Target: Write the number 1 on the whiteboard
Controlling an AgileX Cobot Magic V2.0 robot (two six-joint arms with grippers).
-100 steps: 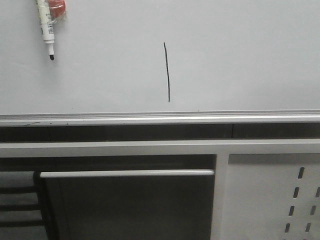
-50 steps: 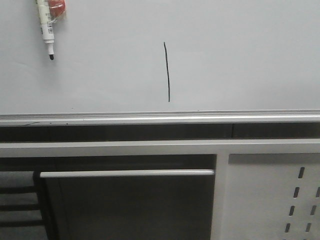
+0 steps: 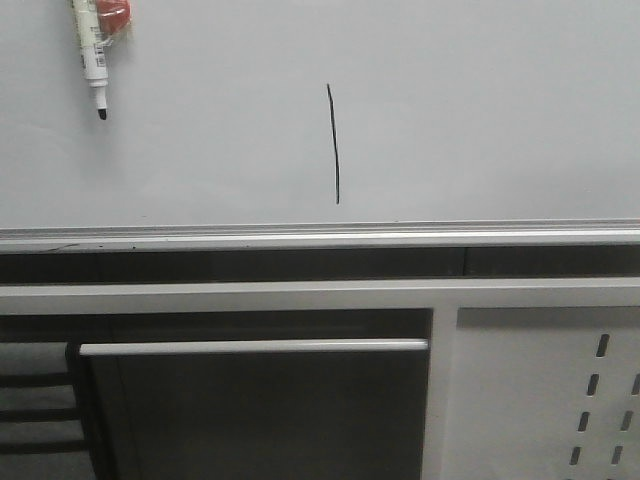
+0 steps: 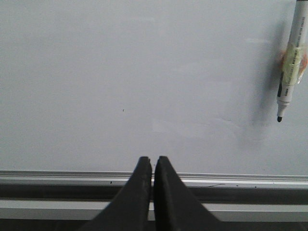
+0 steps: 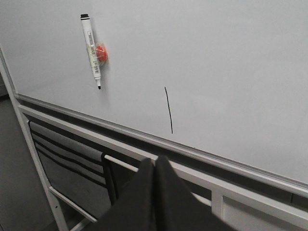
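The whiteboard (image 3: pixel 480 120) fills the upper half of the front view, with a silver rail along its lower edge. The number 1 (image 3: pixel 333 145) is a thin black, slightly curved vertical stroke near the board's middle; it also shows in the right wrist view (image 5: pixel 168 110). A white marker (image 3: pixel 93 55) with a black tip hangs tip down on the board at the upper left, held by a red-orange magnet (image 3: pixel 115 18). My left gripper (image 4: pixel 152 161) is shut and empty, facing bare board. My right gripper (image 5: pixel 154 162) is shut and empty, below the stroke. Neither gripper shows in the front view.
Below the board runs a pale metal frame with a horizontal bar (image 3: pixel 250 347). A perforated grey metal panel (image 3: pixel 560 400) is at the lower right. A dark fabric sling with black stripes (image 5: pixel 67 159) hangs at the lower left of the stand.
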